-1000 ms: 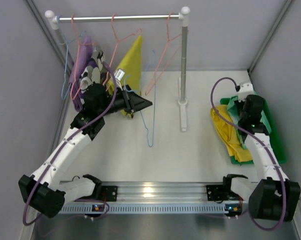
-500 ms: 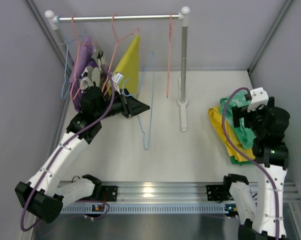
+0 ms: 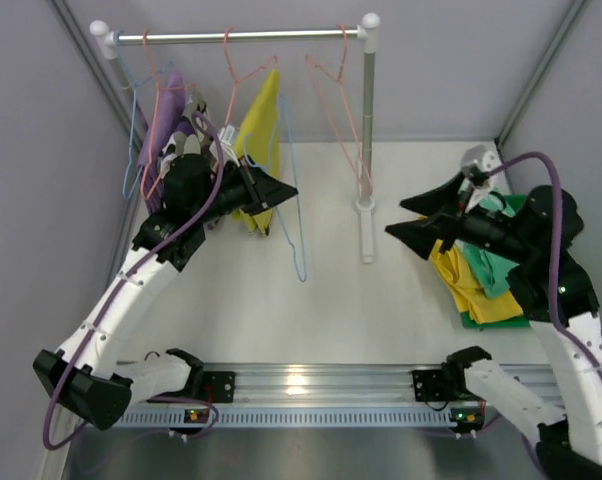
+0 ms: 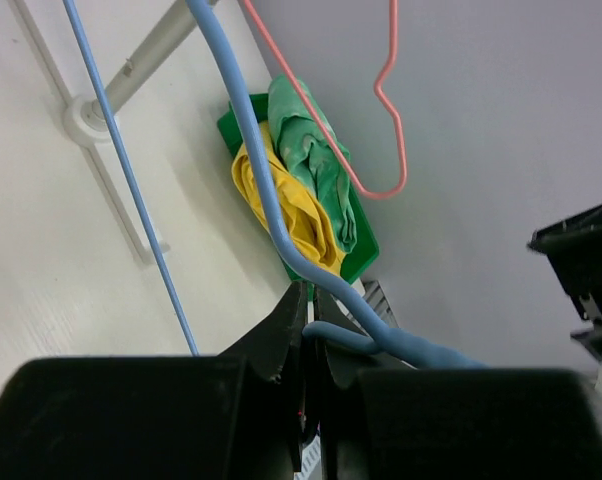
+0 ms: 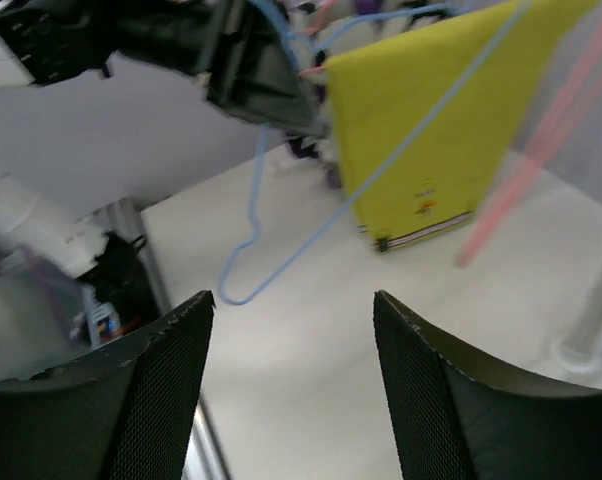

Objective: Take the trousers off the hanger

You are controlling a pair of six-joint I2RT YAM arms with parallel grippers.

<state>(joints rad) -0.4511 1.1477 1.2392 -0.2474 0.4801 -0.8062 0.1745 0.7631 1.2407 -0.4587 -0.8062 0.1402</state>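
Note:
Olive-yellow trousers (image 3: 260, 128) (image 5: 433, 128) hang folded over a pink wire hanger on the rail. My left gripper (image 3: 289, 190) (image 4: 315, 312) is shut on a bare blue hanger's wire (image 4: 271, 210), right beside the cloth. At the right, the bright yellow trousers (image 3: 468, 290) (image 4: 281, 205) and the mint green trousers (image 3: 491, 268) (image 4: 316, 160) lie piled in a green tray (image 3: 473, 321). My right gripper (image 3: 395, 218) (image 5: 293, 296) hovers left of that tray, open and empty, pointing at the rack.
The rail (image 3: 231, 36) rests on a post (image 3: 367, 130) with a round foot. A lilac garment (image 3: 171, 95) and a camouflage garment (image 3: 184, 145) hang at the rail's left end. A bare pink hanger dangles by the post. Grey walls close in on three sides.
My right arm has risen from the tray and swung left toward the rack, its jaws opening and leaving the green trousers in the tray. My left gripper keeps hold of the blue hanger.

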